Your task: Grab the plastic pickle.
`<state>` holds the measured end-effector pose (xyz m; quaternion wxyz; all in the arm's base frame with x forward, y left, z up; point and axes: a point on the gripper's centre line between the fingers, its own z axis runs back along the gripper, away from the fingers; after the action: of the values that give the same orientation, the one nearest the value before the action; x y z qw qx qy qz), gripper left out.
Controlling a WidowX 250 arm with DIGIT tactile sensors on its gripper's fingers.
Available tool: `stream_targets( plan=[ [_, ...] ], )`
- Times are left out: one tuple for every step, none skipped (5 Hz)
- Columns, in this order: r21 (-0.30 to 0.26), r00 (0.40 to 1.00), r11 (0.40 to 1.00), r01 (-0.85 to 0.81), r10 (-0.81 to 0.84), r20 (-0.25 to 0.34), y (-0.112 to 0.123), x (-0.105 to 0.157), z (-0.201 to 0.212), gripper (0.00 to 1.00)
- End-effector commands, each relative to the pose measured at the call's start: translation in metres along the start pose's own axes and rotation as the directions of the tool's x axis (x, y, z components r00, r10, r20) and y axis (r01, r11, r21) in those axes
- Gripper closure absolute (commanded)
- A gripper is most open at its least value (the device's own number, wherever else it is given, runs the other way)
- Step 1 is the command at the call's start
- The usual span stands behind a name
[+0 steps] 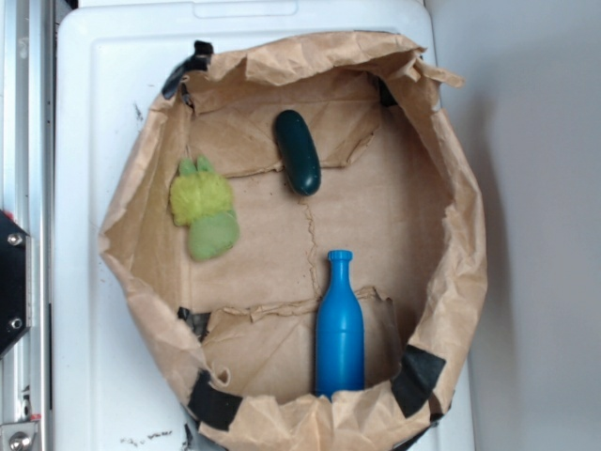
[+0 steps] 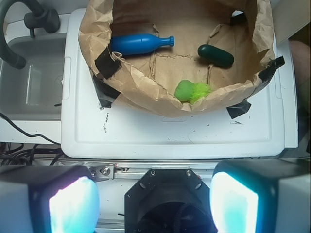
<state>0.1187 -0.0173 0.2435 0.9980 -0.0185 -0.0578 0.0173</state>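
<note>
End effector spread wide, well apart from plastic pickle.

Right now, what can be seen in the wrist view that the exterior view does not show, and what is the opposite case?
Only the wrist view shows the claw, its two fingers wide apart and holding nothing, well back from the bag. It also shows a grey tub beside the white lid and a black cable.

Only the exterior view shows the whole rim of the bag.

Both show the brown paper bag on the white lid, with the plastic pickle, the green plush toy and the blue bottle lying apart inside.
</note>
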Motion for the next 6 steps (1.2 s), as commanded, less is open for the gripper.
stream_targets(
  plan=[
    [0.0,1.0,1.0,0.0,0.0,0.0,0.0,0.0,0.0,0.0],
    [0.043,0.997,0.998,0.041,-0.044,0.061,0.002,0.043,-0.012,0.0],
    [0.079,0.996,0.996,0.034,-0.04,0.074,0.011,0.065,-0.022,0.0],
    [0.105,0.998,0.994,-0.005,-0.001,0.063,0.016,0.083,-0.029,0.0],
    [0.124,0.998,0.992,0.036,-0.043,0.055,0.018,0.1,-0.04,0.0],
    [0.138,0.983,0.975,0.174,-0.181,0.042,0.025,0.122,-0.059,0.0]
  ],
)
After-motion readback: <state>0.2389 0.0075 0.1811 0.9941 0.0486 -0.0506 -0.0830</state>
